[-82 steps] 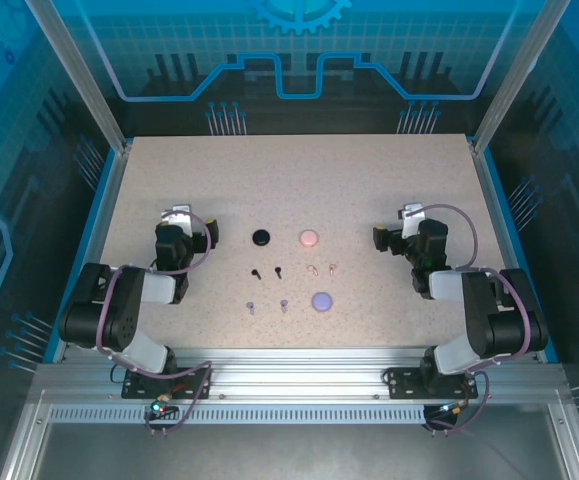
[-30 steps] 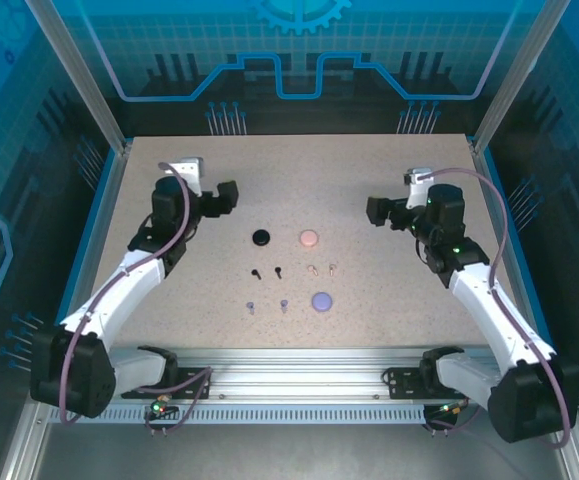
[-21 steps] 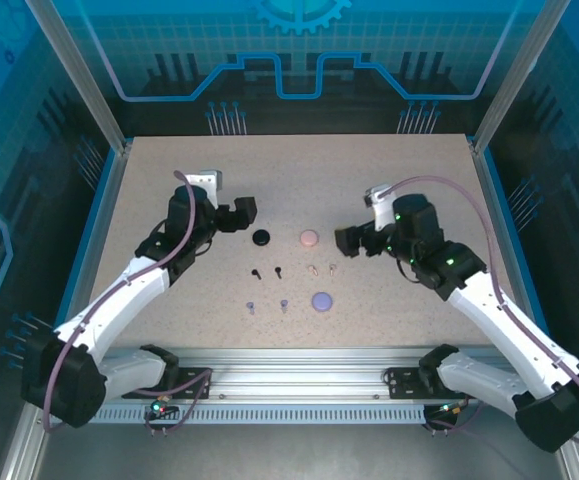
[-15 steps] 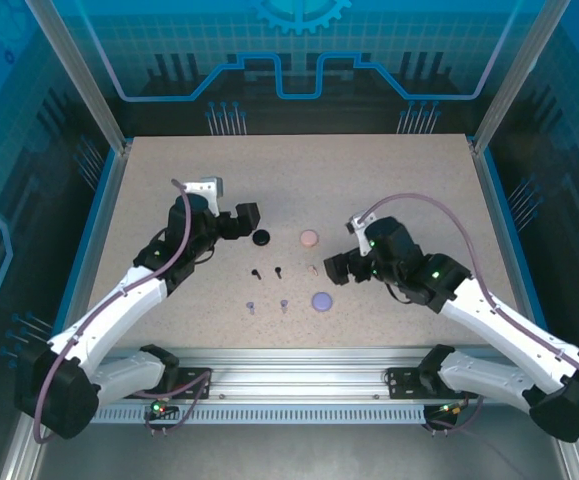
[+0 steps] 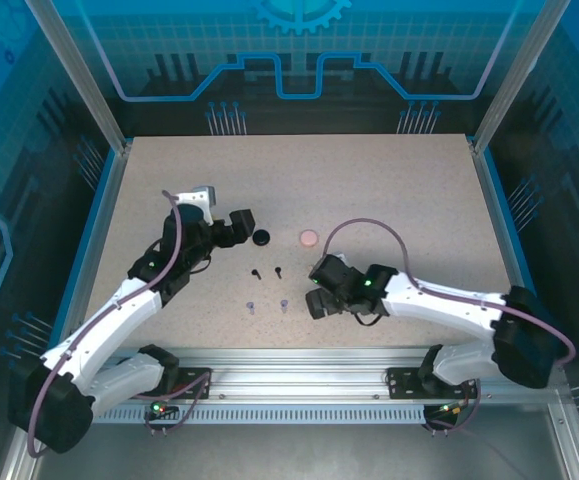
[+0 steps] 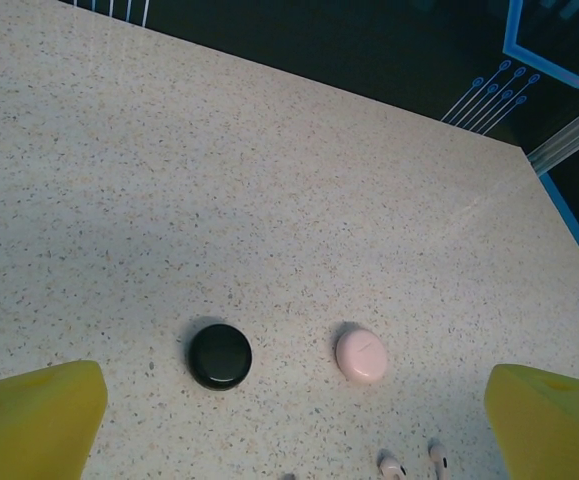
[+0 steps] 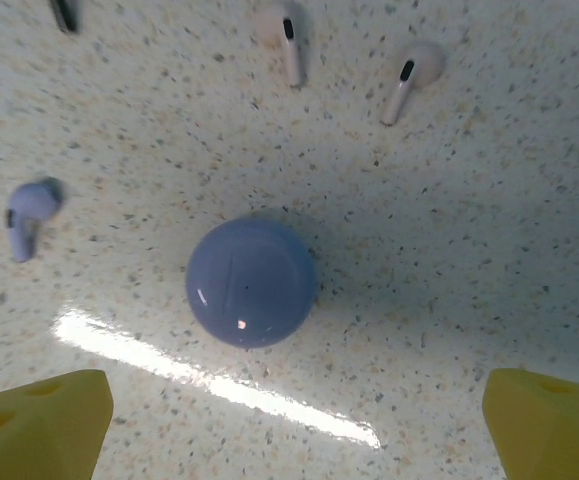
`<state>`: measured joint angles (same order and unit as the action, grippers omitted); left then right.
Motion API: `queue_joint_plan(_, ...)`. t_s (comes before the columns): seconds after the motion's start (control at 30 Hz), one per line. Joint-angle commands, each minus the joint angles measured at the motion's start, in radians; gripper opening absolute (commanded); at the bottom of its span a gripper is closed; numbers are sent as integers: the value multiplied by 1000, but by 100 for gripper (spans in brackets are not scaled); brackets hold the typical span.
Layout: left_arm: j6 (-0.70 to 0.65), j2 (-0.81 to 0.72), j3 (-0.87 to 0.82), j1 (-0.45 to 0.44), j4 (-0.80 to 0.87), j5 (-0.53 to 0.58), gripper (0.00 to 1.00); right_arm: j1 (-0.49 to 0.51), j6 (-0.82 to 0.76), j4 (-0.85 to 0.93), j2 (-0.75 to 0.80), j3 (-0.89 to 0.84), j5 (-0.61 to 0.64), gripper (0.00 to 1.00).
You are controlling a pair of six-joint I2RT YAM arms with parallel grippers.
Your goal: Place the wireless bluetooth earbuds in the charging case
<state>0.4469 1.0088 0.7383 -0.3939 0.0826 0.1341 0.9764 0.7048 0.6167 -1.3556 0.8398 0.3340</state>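
Note:
Three round charging cases lie closed on the table: black [image 5: 261, 237] [image 6: 219, 356], pale pink [image 5: 309, 237] [image 6: 362, 354] and purple [image 7: 251, 282]. My left gripper [image 5: 241, 226] [image 6: 294, 430] hovers open just left of the black case. My right gripper [image 5: 320, 291] [image 7: 294, 430] hangs open over the purple case and covers it in the top view. The earbuds lie loose: two black [image 5: 256, 271] [image 5: 278, 269], two purple [image 5: 251, 307] [image 5: 283, 303], one of them [image 7: 27, 210] left of the purple case, and two pale pink [image 7: 286, 35] [image 7: 409, 75] beyond it.
The speckled table [image 5: 389, 190] has a blue raised rim [image 5: 494, 215] and glass walls around it. The arm bases stand on the metal rail [image 5: 289, 385] at the near edge. The far half of the table holds no objects.
Both arms have stretched out from the table's sides toward the middle. The right gripper swung down and left over the purple case. The left gripper closed in on the black case. The cases and earbuds stayed put.

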Motion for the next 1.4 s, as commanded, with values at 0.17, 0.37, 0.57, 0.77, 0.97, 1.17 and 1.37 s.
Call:
queue_joint_plan(0.17,16,-20,2,-9,23,1,99,-10,8,-87,-193,102,-45,99)
queue_joint_plan(0.37,21,-21,11,-11,33,-3,99,-8,30,-144,-241,98,-79,99)
queue_joint_plan(0.57,20,-32,2,-11,33,7,99,-8,46,-173,-256,66,-93,100)
queue_joint_plan(0.77,27,-38,-6,-12,30,7,99,6,73,-208,-241,18,-109,100)
queue_joint_plan(0.97,23,-45,-1,-16,31,9,99,44,102,-222,-214,-4,-113,99)
queue_joint_plan(1.17,23,-49,-1,-17,32,4,99,110,123,-219,-170,6,-112,97)
queue_joint_plan(1.37,25,-54,-6,-19,31,1,99,136,115,-133,-86,29,-58,97)
